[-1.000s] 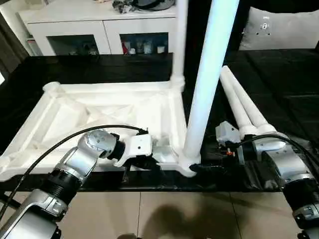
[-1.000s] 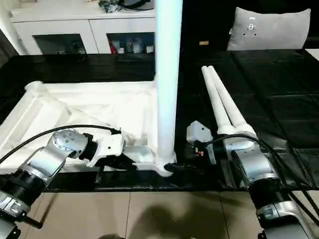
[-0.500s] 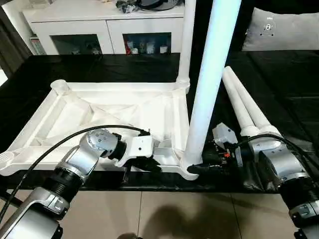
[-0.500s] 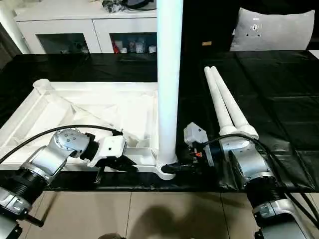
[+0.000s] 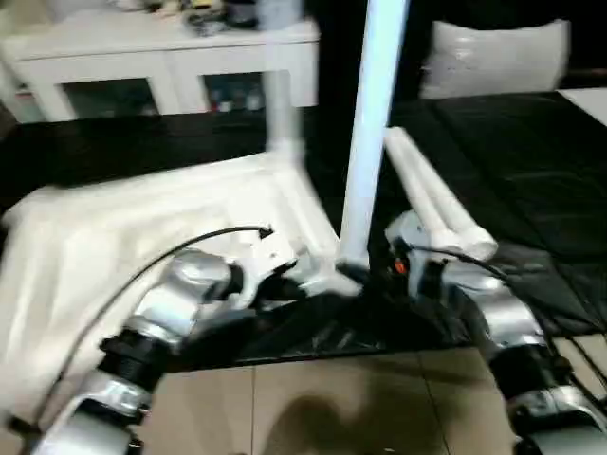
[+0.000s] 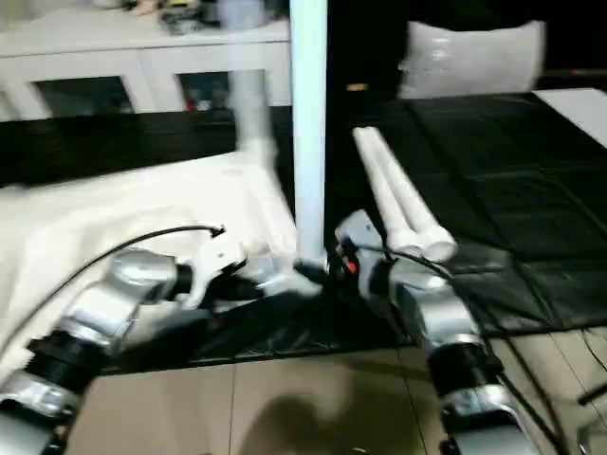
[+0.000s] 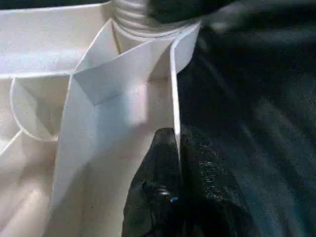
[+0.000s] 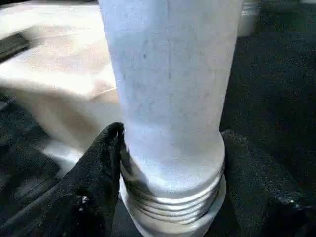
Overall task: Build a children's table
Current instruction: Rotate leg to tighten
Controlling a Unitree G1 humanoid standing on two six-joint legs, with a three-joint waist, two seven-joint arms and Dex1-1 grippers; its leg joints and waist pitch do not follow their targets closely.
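The children's table top (image 5: 114, 237) lies upside down on the black table. One white leg (image 5: 375, 114) stands upright in the near right corner socket. A second leg (image 5: 278, 104) stands in the far right corner. Two loose legs (image 5: 432, 204) lie side by side to the right. My right gripper (image 8: 173, 163) is at the near leg's base, just above its threaded end, with a finger (image 8: 106, 168) pressed on each side. My left gripper (image 7: 177, 145) is shut on the thin rim wall of the top, close to that same corner.
A white cabinet with glass doors (image 5: 161, 66) stands behind the table. A pale cushion (image 5: 493, 57) rests at the back right. Black sheeting (image 5: 531, 133) covers the table to the right of the loose legs. Tiled floor (image 5: 313, 408) lies in front.
The camera has swung, so the whole picture has shifted and blurred. My right gripper's fingers have closed in on the base of the near leg. The left gripper keeps its pinch on the rim.
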